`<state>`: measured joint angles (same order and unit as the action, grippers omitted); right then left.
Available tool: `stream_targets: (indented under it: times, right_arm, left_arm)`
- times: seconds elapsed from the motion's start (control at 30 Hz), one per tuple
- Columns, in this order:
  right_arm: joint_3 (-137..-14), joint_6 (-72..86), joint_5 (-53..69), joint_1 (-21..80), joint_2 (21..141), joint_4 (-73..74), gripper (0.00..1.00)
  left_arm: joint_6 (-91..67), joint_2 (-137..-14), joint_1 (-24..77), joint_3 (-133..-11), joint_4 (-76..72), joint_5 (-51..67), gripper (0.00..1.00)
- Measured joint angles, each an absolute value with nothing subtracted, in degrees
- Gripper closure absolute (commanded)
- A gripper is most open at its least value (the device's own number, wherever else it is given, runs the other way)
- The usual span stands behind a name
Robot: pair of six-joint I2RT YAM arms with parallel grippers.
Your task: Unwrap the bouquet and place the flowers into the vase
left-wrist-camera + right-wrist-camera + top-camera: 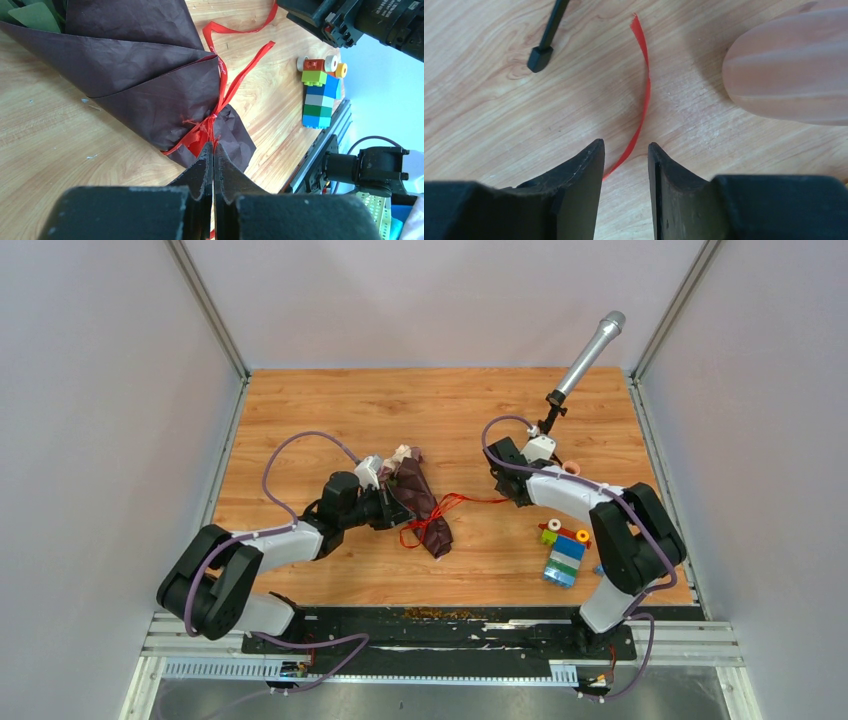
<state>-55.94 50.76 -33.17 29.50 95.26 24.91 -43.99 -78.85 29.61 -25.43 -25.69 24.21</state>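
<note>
Wooden bench point(330, 420) carries the bouquet point(420, 502) left of centre, lying flat with its flower heads toward the far left and its tied tail toward the near right. I see the vase point(784, 65) just beside my right pincer point(624, 145), whose jaws stand part open, gripping nothing. My left pincer point(212, 150) is closed tight at the knot; whether it nips anything I cannot tell. The red ribbon point(644, 100) runs its loose end straight between the right jaws, so I judge that arm nearer for the pull.

Wood counter point(330, 410): bouquet point(420, 502) lying mid, red ribbon point(470, 502) trailing right; brick stack point(565, 558) front-right, vase point(794, 70) & mic point(590, 355) at back.
</note>
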Motion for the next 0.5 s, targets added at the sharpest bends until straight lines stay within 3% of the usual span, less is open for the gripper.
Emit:
stream_targets:
  times: [0.5]
  right_arm:
    - [-55.94, 50.43, -33.52, 28.29, 98.59, 26.09, 0.64]
  left_arm:
    - [-43.53, -78.41, 29.61, -25.41, -25.54, 24.36, 1.00]
